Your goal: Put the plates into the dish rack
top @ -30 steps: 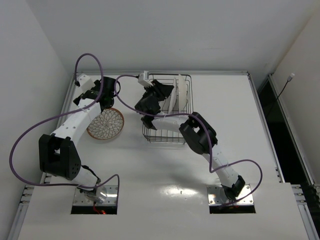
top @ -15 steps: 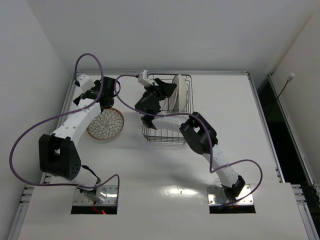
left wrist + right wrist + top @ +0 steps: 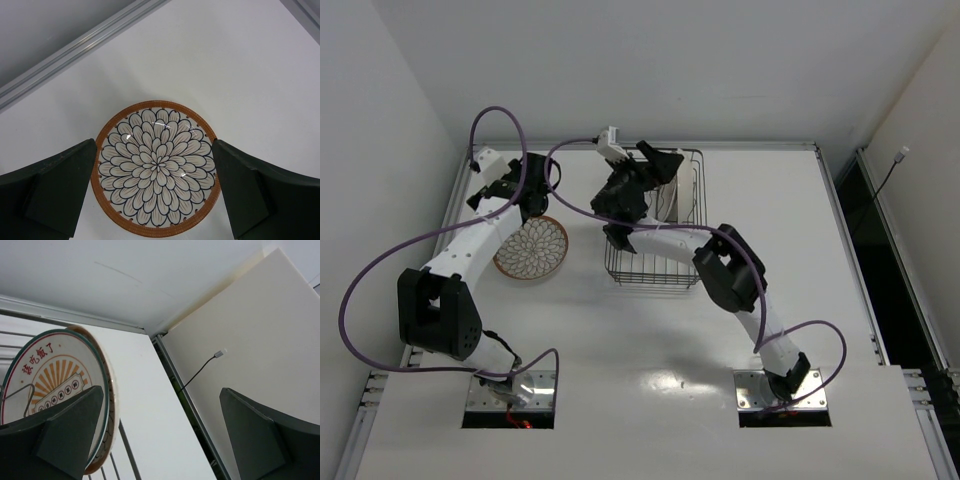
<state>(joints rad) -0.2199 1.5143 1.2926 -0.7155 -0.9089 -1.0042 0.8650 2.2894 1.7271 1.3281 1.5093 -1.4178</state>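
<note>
A petal-patterned plate [image 3: 531, 249] with an orange rim lies flat on the white table; in the left wrist view this plate [image 3: 156, 167] sits right below and between the wide-apart fingers. My left gripper [image 3: 528, 196] [image 3: 155, 150] hovers open above it, holding nothing. The dish rack [image 3: 638, 268] stands mid-table, its wires [image 3: 125, 450] in the right wrist view. Two plates [image 3: 672, 195] stand on edge in its far end: the sunburst plate [image 3: 50, 375] with red characters, and a second plate whose rim [image 3: 111, 390] shows behind it. My right gripper [image 3: 655, 165] [image 3: 162, 395] is open above them, gripping nothing.
Purple cables [image 3: 380, 270] loop from the left arm over the table's left side. An aluminium rail [image 3: 75, 50] edges the table at the far side. A thin cable with a plug [image 3: 218, 354] hangs on the right wall beyond a dark gap [image 3: 880, 250].
My right gripper has opened and let go of the sunburst plate, which now stands in the rack. It has lifted a little toward the far side. The left arm has stayed still.
</note>
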